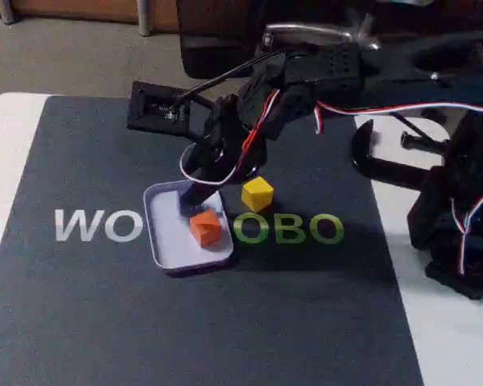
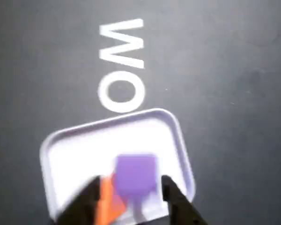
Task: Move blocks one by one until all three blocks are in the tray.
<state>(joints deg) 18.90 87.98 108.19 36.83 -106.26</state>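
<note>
**Second block over the tray, one left on the mat**

Orange block (image 1: pixel 206 226) lies inside the tray (image 1: pixel 163 241), toward its right rim in the fixed view. Gripper (image 2: pixel 130 187) hangs low over the tray, its fingers either side of the purple block (image 2: pixel 136 174); they are opening around it, though the wrist view is blurred. Block now being released. Yellow block (image 1: pixel 258 194) sits on the dark mat (image 1: pixel 105 322), just beyond the tray's far right corner. Judged: one block delivered, the second arriving, the yellow untouched.
</note>
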